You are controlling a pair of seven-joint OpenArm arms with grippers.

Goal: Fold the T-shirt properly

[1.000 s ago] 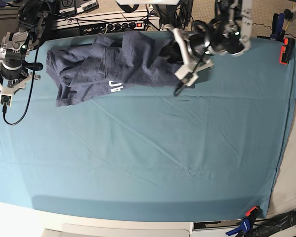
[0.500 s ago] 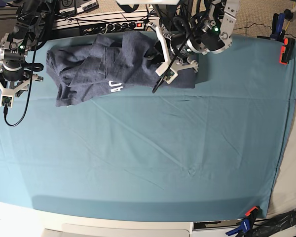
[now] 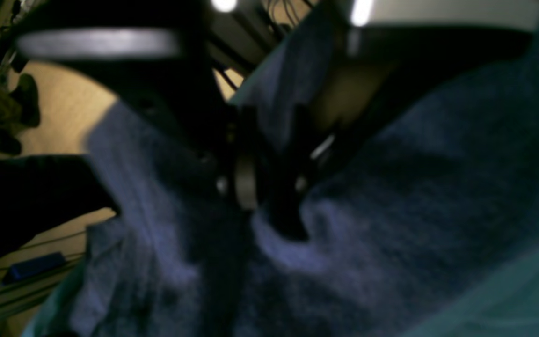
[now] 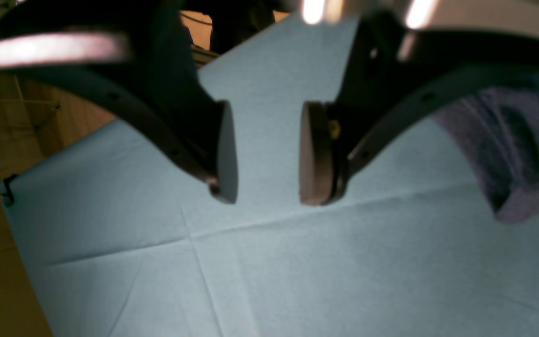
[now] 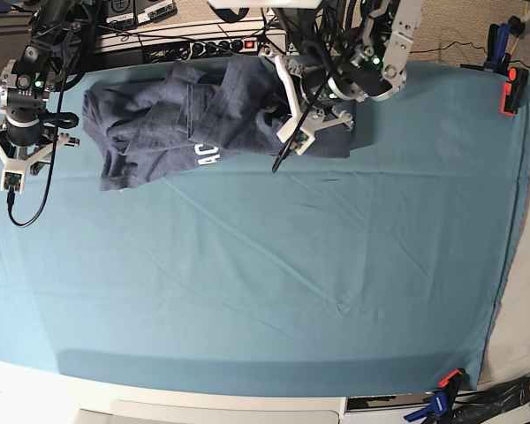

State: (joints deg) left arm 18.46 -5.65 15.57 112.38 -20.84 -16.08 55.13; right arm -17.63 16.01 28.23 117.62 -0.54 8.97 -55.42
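The T-shirt lies crumpled at the table's far edge. My left gripper stands narrow, pinching a shirt fold; I want both layers caught before lifting. My right gripper hangs partly open, empty, beside it.

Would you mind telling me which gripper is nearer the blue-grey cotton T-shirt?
Left. The left gripper is down on the blue-grey cotton T-shirt, fingers in its fabric; the right gripper hangs off its other end, over bare cloth.
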